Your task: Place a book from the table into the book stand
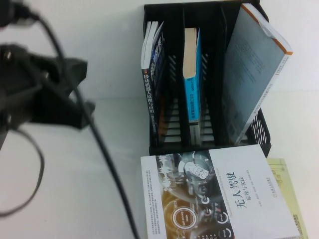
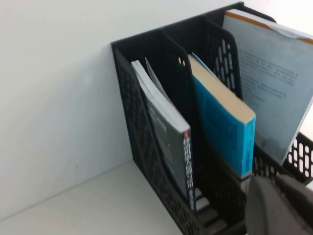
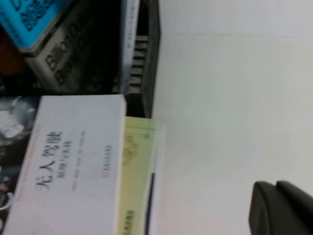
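Books already fill all three slots of the black book stand (image 1: 207,144) in the high view: a dark-spined book (image 1: 152,94) in the left slot, a blue book (image 1: 192,84) in the middle, and a grey-covered book (image 1: 254,74) leaning tilted in the right one. On the table (image 1: 89,189) just in front of the stand lies a white-covered book (image 1: 214,196), flat, on top of a yellow-green book (image 1: 286,194) whose edge shows at its right side; the white book's long axis runs roughly left to right along the stand. The left gripper (image 1: 75,107) hangs to the left of the stand, apart from both the stand and the lying books, and I cannot tell from this view how its fingers stand. The right gripper does not show here. The left wrist view looks at the stand from its left side, with only a dark piece of the gripper in one corner, so its state stays unclear. The right wrist view shows the white book and the yellow-green one beneath it beside bare table, with a dark piece of the right gripper (image 3: 281,208) in the corner, apart from the books; open or closed, I cannot tell. My judgement: the lying stack sits toward the robot's right, so the right arm looks the nearer one to lift the white book.
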You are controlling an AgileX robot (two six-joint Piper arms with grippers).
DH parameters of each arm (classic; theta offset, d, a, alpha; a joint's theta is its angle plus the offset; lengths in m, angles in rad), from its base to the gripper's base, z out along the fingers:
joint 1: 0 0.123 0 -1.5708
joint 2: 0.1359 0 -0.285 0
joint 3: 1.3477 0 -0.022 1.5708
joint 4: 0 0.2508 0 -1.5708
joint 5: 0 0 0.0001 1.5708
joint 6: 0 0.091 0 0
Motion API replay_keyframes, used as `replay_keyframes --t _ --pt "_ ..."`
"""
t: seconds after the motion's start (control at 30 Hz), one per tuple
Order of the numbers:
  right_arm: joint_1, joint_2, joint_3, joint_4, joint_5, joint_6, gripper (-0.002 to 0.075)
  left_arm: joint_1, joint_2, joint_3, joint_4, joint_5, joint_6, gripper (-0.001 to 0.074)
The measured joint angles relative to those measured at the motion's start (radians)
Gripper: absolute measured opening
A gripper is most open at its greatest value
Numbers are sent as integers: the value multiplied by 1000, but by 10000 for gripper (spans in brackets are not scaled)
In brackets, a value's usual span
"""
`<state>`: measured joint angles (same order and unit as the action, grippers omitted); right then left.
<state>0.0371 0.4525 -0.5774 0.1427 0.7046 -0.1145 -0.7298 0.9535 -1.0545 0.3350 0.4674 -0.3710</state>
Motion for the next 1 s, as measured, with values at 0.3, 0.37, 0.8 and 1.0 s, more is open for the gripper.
replay_keyframes --t 0.3,0.37,0.8,1.0 --pt "0 -137 256 430 -152 -363 -1 2 -112 243 6 -156 -3 1" --pt "0 -150 285 465 -159 -386 -1 2 -112 255 8 -164 -3 1" --pt "0 -156 305 499 -55 -409 -1 2 -112 257 8 -170 -4 1" --pt "0 -156 305 499 -52 -409 -1 2 -112 257 8 -172 -4 1"
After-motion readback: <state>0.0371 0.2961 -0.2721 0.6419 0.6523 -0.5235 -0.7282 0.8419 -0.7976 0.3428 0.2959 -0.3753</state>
